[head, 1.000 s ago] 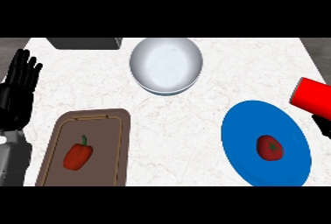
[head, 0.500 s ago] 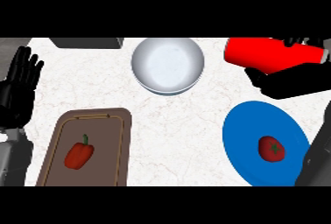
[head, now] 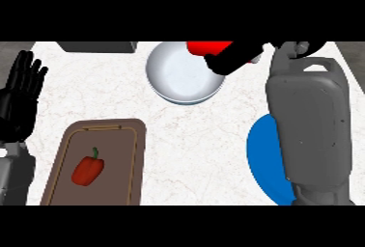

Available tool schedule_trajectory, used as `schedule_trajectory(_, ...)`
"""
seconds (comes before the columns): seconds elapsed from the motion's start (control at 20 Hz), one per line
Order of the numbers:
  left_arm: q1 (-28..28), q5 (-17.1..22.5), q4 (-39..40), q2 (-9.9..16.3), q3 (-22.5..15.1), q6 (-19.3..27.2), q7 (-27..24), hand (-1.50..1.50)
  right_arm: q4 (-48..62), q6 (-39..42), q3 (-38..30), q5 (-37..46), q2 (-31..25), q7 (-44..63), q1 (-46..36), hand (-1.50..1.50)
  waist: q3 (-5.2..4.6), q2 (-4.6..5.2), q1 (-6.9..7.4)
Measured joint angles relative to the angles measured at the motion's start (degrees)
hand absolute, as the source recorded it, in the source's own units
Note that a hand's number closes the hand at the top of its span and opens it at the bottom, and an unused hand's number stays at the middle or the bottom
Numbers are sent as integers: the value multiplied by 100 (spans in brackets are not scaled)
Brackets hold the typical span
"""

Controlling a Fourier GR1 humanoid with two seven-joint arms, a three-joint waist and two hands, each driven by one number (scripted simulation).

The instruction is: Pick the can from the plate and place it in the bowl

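Note:
The red can [head: 208, 48] hangs at the top of the view over the far right rim of the white bowl [head: 178, 75]. My right hand [head: 239, 56] is curled round it, black fingers across its near side. The right forearm runs up the right side and hides most of the blue plate [head: 261, 154], of which only the left edge shows. My left hand [head: 20, 96] rests open at the left edge, fingers up, far from the can.
A brown tray [head: 114, 144] at the lower left holds a red bell pepper [head: 88, 169]. A dark grey block [head: 98, 46] lies at the back left. The counter runs on behind the bowl to the top of the view.
The right hand has carried the can left, from beside the bowl to over its rim. The forearm now covers the plate and the red item on it. The left hand has stayed still.

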Motion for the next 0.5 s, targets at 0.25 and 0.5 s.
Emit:
schedule_trajectory(0.25,-62,2,81,20,5,-50,-35,0,1321,-1123,560,-5,67,-259,-96,150,1,15,40)
schedule_trajectory(0.5,-9,-34,30,-38,-34,-22,-30,0,2427,-1917,917,345,82,-488,-77,150,3,18,37)
